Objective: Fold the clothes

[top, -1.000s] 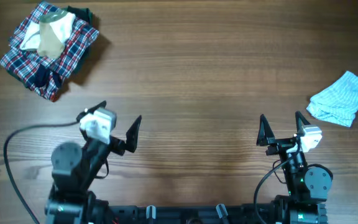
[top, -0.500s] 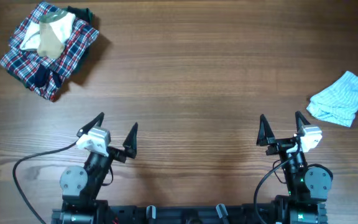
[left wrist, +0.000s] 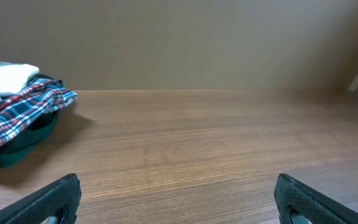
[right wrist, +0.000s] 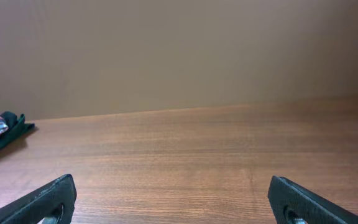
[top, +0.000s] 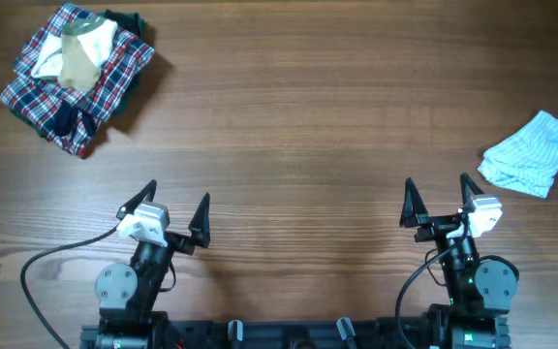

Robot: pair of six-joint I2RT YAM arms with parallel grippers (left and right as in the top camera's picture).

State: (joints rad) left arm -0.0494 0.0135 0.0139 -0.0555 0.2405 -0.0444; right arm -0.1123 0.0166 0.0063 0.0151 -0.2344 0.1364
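Note:
A pile of clothes lies at the far left corner: a cream-white top with tan parts (top: 77, 53) on a red-and-blue plaid garment (top: 42, 92), with a dark green piece under it. The pile also shows at the left of the left wrist view (left wrist: 11, 106). A pale blue striped garment (top: 534, 155) lies crumpled at the right edge. My left gripper (top: 177, 198) is open and empty near the front edge, left of centre. My right gripper (top: 439, 197) is open and empty near the front edge, right of centre, short of the blue garment.
The wooden table (top: 298, 126) stretches bare between the two garments. A black cable (top: 37, 262) loops from the left arm's base at the front left. A plain wall stands behind the table's far edge (right wrist: 185, 109).
My left arm has drawn back toward its base and levelled out, its gripper still open. The right arm and both garments have not moved.

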